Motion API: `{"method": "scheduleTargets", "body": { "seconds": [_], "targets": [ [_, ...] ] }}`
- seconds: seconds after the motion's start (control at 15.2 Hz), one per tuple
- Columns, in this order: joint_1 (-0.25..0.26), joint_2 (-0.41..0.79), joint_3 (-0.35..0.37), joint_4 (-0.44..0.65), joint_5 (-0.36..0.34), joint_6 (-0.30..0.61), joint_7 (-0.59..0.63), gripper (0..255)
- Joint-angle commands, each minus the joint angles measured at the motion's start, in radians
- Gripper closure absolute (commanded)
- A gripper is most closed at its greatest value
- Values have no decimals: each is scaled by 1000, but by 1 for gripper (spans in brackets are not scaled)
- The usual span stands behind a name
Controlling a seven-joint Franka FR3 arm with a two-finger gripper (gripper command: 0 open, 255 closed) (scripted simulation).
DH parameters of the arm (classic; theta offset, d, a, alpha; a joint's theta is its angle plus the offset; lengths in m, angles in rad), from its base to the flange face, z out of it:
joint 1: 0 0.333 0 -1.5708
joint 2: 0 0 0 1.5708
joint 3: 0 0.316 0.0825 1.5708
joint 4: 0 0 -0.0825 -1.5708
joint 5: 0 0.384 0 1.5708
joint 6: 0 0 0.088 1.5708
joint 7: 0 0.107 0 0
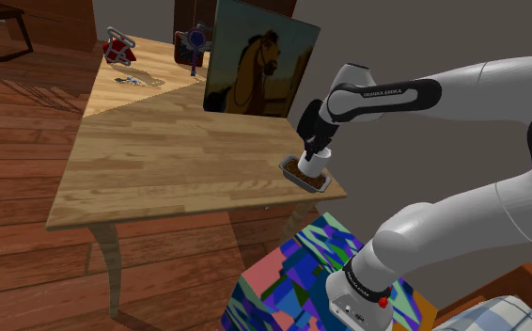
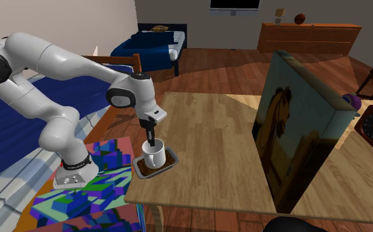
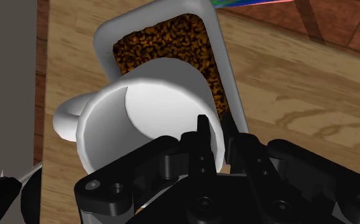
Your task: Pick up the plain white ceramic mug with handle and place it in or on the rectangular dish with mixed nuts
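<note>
Right of centre in the shoulder view, the all-black two-finger gripper [image 1: 319,149] is pinching the rim wall of the plain white handled mug [image 1: 314,163]. The mug is sitting upright in the pale rectangular dish [image 1: 323,185] of brown nuts at the wooden table's [image 1: 161,160] near corner.

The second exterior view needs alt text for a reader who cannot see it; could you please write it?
The black gripper of a white arm clasps the rim of a white mug, upright over a rectangular dish of nuts on a wooden table. A horse painting stands further along it.
</note>
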Motion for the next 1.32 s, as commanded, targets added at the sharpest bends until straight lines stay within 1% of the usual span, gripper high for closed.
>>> {"method": "scheduleTargets", "body": {
  "seconds": [0.0,0.07,0.13,0.46,0.73,1.25],
  "targets": [
    [0,0,0,0,0,1,0,255],
    [0,0,0,0,0,1,0,255],
    [0,0,0,0,0,1,0,0],
    [0,0,0,0,0,0,0,0],
    [0,-55,12,88,2,-142,2,0],
    [0,-55,12,88,2,-142,2,0]
  ]
}}
